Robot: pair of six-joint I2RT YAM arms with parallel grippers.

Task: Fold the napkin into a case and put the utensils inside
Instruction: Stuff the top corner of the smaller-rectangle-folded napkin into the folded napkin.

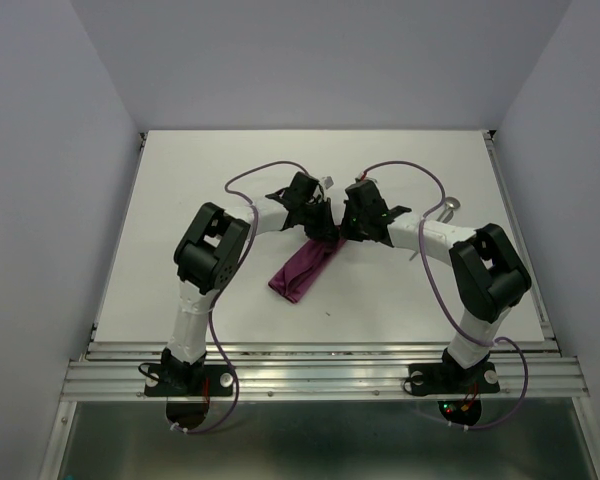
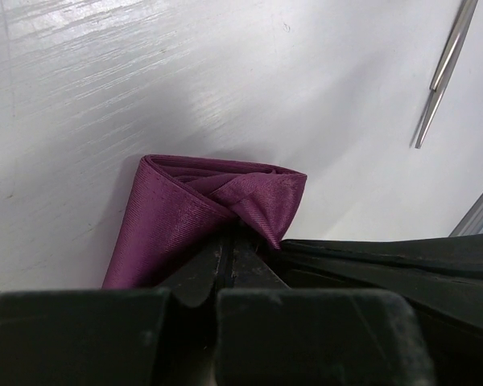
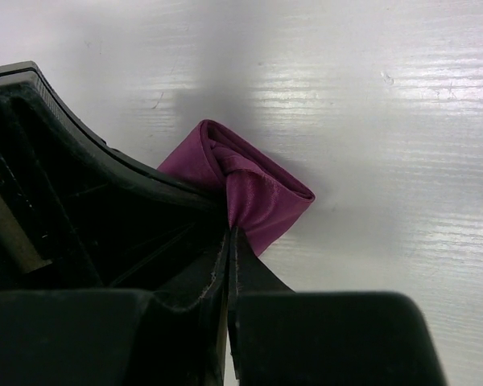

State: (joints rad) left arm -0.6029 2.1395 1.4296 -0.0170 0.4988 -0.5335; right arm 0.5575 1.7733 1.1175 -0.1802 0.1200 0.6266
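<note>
Across your counter (image 1: 230, 170), the napkin (image 1: 302, 272) lies near the middle as a narrow folded band, slanting from near-left to far-right. Its far end is bunched and twisted. There your left tool (image 2: 229, 241) and right tool (image 3: 229, 233) both pinch it, jaws closed hard on cloth, close beside each other. If you pull them unevenly, the layers could slide open and you would lose the pouch. Nothing shows inside the fold. The spoon (image 1: 448, 207) and rod (image 2: 447, 68) lie on the counter, apart to the right.
</note>
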